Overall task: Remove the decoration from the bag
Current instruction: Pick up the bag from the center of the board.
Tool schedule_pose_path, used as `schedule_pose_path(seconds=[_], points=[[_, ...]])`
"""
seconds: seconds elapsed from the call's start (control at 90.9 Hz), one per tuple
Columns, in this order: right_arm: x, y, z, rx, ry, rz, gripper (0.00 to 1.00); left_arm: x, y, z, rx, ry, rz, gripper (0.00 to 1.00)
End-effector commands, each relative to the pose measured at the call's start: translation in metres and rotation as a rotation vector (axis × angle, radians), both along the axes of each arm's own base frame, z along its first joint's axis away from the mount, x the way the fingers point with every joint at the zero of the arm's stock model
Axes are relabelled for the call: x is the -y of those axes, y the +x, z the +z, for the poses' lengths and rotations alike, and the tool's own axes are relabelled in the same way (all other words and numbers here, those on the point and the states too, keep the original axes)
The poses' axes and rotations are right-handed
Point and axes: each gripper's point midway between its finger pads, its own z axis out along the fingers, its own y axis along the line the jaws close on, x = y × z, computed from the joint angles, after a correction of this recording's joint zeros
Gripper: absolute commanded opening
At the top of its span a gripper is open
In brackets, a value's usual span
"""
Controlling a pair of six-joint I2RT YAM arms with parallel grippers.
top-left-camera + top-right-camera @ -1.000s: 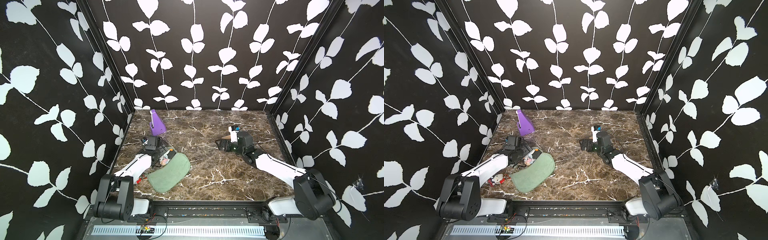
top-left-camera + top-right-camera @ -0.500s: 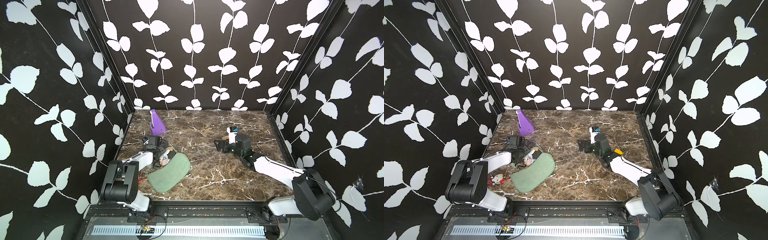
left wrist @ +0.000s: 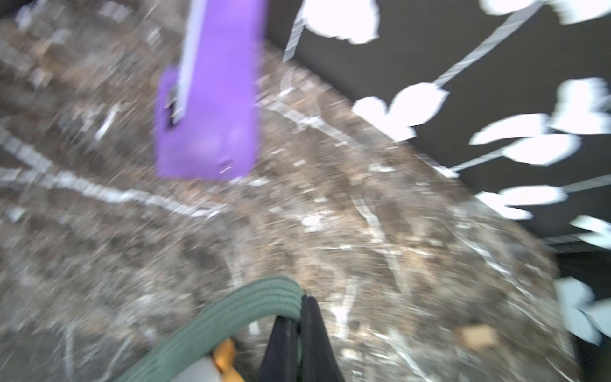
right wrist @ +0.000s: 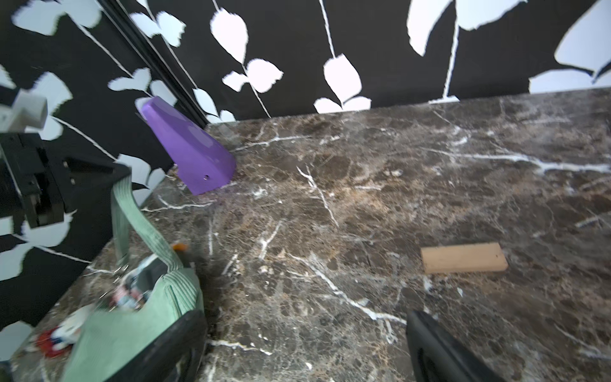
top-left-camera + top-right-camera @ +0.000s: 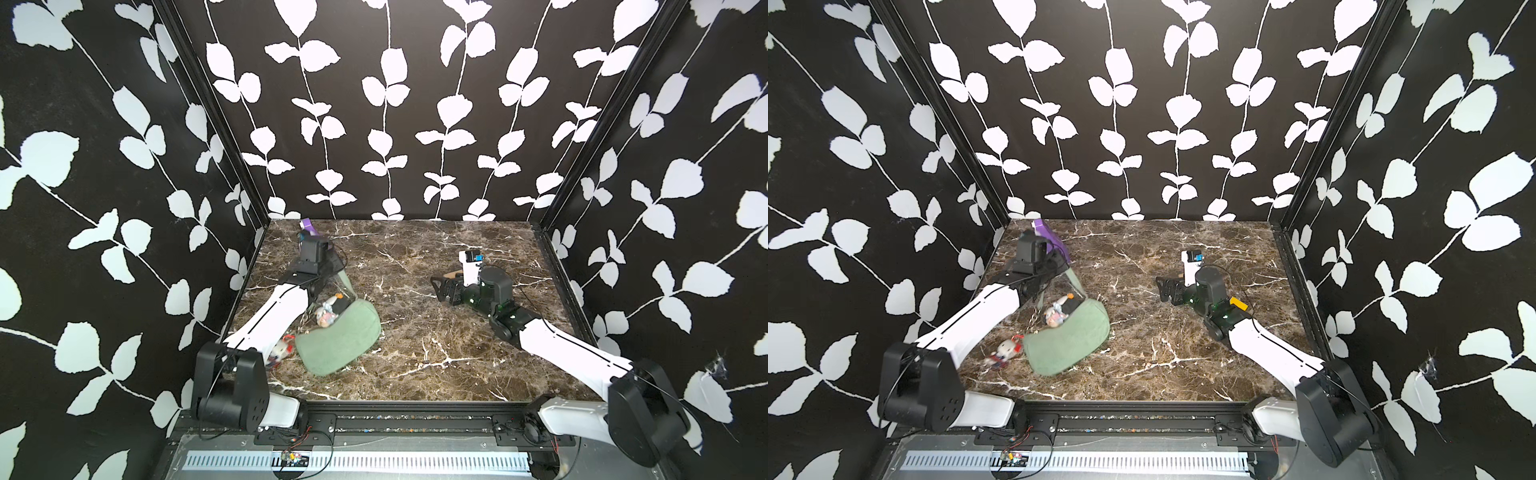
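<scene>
The sage-green bag [image 5: 338, 343] [image 5: 1067, 340] lies at the front left of the marble table. Its strap [image 5: 344, 279] [image 3: 231, 307] rises taut from the bag to my left gripper [image 5: 328, 266] [image 3: 302, 301], which is shut on it above the table. A small doll decoration [image 5: 326, 313] [image 5: 1054, 316] with an orange tip rests at the bag's opening beside a chain [image 5: 1034, 318]. Another red and white doll [image 5: 1005, 351] lies on the table left of the bag. My right gripper [image 5: 440, 286] [image 4: 304, 330] stands open and empty right of centre, facing the bag [image 4: 132, 324].
A purple plastic wedge [image 5: 309, 226] [image 4: 188, 148] stands at the back left corner, just behind my left gripper. A small wooden block [image 4: 463, 263] lies on the marble near my right gripper. Black leaf-patterned walls enclose three sides.
My left gripper has shut on the strap and moved up and back toward the purple wedge, pulling the strap taut. The right arm has barely shifted.
</scene>
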Motion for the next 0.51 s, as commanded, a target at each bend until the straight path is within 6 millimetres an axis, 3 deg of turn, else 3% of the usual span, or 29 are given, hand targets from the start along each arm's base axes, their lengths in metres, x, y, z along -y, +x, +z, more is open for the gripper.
schedule_pose_path(seconds=[0.0,0.242,0.385,0.495], points=[[-0.012,-0.008,0.036,0.048,0.051,0.074,0.96,0.018,-0.012,0.052,0.076,0.029,-0.105,0.00],[-0.021,-0.028,0.076,0.041,0.114,0.173,0.96,0.062,-0.026,0.127,0.178,0.011,-0.264,0.00],[-0.020,-0.037,0.087,0.039,0.125,0.192,0.97,0.078,-0.029,0.149,0.214,-0.021,-0.300,0.00],[-0.016,-0.041,0.089,0.049,0.126,0.186,0.97,0.094,-0.029,0.155,0.221,-0.065,-0.360,0.00]])
